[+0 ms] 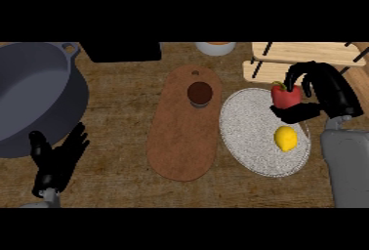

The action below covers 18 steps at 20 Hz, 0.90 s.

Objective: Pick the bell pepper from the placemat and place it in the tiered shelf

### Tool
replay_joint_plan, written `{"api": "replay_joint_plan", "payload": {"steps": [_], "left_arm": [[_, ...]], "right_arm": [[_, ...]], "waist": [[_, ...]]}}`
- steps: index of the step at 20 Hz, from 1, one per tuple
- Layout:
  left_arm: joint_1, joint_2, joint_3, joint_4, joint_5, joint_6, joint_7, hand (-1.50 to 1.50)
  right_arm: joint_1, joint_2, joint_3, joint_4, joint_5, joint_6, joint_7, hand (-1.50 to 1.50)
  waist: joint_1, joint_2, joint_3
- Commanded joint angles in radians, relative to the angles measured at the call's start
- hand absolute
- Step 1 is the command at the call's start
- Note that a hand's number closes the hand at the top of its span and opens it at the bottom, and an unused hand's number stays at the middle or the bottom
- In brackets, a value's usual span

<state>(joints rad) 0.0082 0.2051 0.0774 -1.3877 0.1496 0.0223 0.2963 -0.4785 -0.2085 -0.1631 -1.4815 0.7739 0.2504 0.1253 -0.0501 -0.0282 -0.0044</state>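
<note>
A red bell pepper (pixel 285 96) with a green stem is held over the upper right part of the round grey placemat (pixel 249 132). My right hand (pixel 324 93) is shut on it, fingers curled over its top and thumb below it. The wooden tiered shelf (pixel 306 56) stands just beyond the pepper at the upper right. My left hand (pixel 57 156) rests open at the lower left, fingers up, far from the pepper.
A yellow lemon (pixel 286 138) lies on the placemat. A brown cutting board (pixel 184 141) carries a dark round cup (pixel 199 93). A large grey pot (pixel 36 93) fills the upper left. A white bowl (pixel 215 47) sits at the back.
</note>
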Motion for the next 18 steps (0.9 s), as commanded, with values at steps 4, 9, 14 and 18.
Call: {"api": "replay_joint_plan", "payload": {"steps": [4, 9, 14, 18], "left_arm": [[0.014, -0.015, -0.020, -0.012, -0.007, -0.005, 0.004, 0.00], [-0.029, -0.008, -0.021, 0.001, -0.010, -0.019, 0.023, 0.00], [-0.021, -0.001, 0.005, 0.027, -0.009, -0.035, -0.034, 0.00], [-0.041, -0.008, -0.010, -0.004, -0.006, -0.032, 0.028, 0.00]], "right_arm": [[-0.164, -0.022, -0.082, -0.386, -0.074, 0.227, 0.457, 1.50], [-0.356, -0.126, -0.188, -0.381, -0.164, 0.349, 0.640, 1.50], [-0.484, -0.248, -0.289, -0.196, -0.220, 0.320, 0.620, 1.50], [-0.575, -0.362, -0.331, 0.014, -0.219, 0.286, 0.547, 1.50]], "waist": [[0.017, 0.010, 0.001], [0.044, 0.023, 0.003], [0.055, 0.027, 0.004], [0.064, 0.031, 0.004]]}}
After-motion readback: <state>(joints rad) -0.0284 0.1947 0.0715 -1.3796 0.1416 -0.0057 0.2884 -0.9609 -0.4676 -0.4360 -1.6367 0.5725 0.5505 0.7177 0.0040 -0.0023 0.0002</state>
